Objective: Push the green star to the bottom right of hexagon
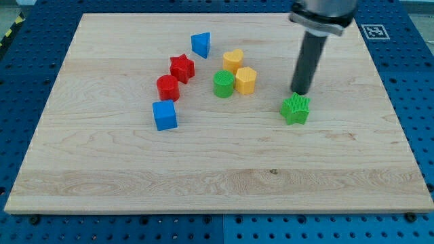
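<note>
The green star [296, 109] lies on the wooden board, right of the middle. The yellow hexagon [245, 80] sits up and to the left of it, so the star is at the hexagon's lower right with a gap between them. My tip [300, 91] stands just above the star's top edge, very close to it or touching; I cannot tell which. The dark rod rises from there toward the view's top.
A green cylinder [223, 84] touches the hexagon's left side. A yellow heart [233, 60] is above them. A blue triangle [201, 45], red star [182, 68], red cylinder [167, 88] and blue cube [165, 115] lie to the left. The board [102, 169] ends near the view's edges.
</note>
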Motion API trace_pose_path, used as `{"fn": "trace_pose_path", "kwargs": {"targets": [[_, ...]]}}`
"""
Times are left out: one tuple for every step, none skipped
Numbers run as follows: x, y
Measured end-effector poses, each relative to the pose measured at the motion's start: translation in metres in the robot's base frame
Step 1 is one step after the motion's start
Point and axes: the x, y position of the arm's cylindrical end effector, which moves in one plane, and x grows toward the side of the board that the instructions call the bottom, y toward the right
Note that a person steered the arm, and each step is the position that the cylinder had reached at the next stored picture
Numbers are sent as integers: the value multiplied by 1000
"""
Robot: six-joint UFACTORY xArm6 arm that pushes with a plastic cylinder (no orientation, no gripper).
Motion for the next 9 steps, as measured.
{"fn": "trace_pose_path", "kwargs": {"targets": [[11, 13], [21, 13], [24, 10], [24, 0], [24, -13], [33, -22], [41, -23], [41, -23], [42, -23]]}}
